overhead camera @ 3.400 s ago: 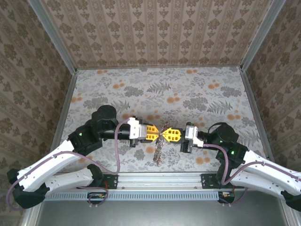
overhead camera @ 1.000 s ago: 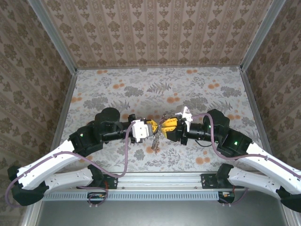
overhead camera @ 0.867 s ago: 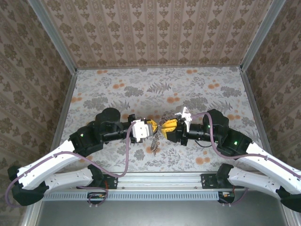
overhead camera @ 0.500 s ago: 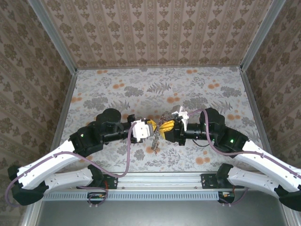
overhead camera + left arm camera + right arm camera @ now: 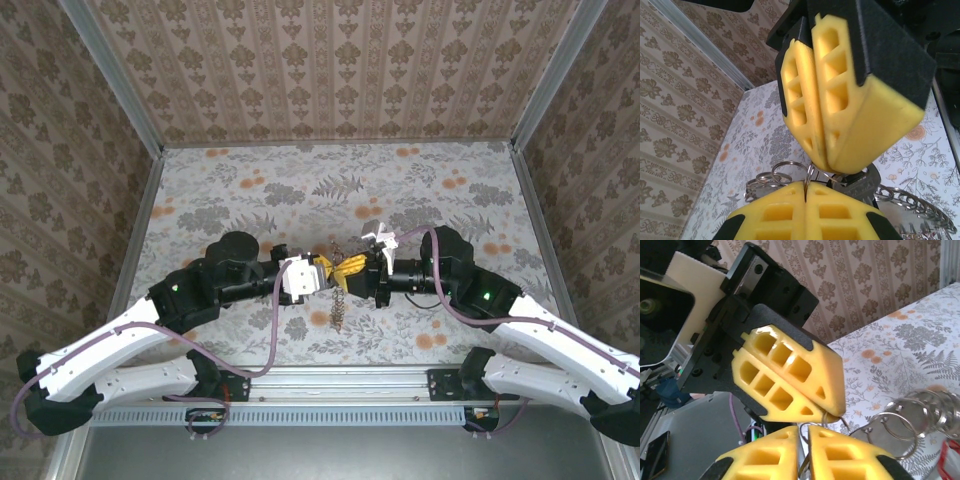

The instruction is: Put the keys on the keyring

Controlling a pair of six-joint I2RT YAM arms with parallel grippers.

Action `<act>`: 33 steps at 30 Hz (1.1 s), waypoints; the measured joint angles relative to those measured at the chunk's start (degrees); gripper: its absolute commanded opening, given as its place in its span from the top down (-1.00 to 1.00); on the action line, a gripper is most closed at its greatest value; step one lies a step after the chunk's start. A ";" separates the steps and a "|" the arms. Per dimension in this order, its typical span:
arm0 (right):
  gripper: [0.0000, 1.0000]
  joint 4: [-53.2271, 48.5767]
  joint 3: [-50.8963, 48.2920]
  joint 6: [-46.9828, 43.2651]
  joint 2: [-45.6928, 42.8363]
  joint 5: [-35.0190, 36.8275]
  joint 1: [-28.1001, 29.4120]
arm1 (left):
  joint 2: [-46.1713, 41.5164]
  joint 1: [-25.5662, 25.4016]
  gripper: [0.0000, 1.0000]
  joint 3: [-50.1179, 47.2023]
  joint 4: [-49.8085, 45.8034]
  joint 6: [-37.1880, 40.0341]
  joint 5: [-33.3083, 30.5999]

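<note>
Pads of the left gripper (image 5: 805, 195) are pressed flat together on a thin wire ring, part of the keyring (image 5: 338, 303). The right gripper (image 5: 804, 436) meets it tip to tip, its pads drawn in to a sliver with the same wire running between them. Both claws thus grip one ring at nearly one spot, their long axes in a line across the table (image 5: 300, 190), above its near middle. From that pinch the keyring spreads outward: more loops just beyond the tips, a red tag (image 5: 950, 460) beside them, and the chain-like band trailing toward the near edge in the overhead view. What looks like a dark key (image 5: 862, 181) sits just behind the right tip, so that arm seems the nearer. Threading likely depends on parting the wire's turns, which stand edge-on between the pads.
</note>
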 measured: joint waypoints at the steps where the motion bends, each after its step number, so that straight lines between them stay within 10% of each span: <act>1: 0.86 -0.07 0.00 0.02 -0.02 0.09 -0.20 | -0.02 -0.04 1.00 0.00 0.07 0.00 0.00; 20: 1.00 -3.63 0.02 -2.58 -1.53 0.28 -1.70 | -0.13 -0.31 1.00 -0.11 0.24 0.00 -0.02; 29: 0.11 -5.53 0.15 -3.61 -2.08 0.46 -1.88 | -0.46 -0.31 1.00 -0.22 0.26 0.00 -0.04; 33: 0.00 -5.49 0.59 -3.34 -2.27 0.76 -1.53 | -0.33 -0.31 1.00 -0.22 0.26 -0.02 -0.42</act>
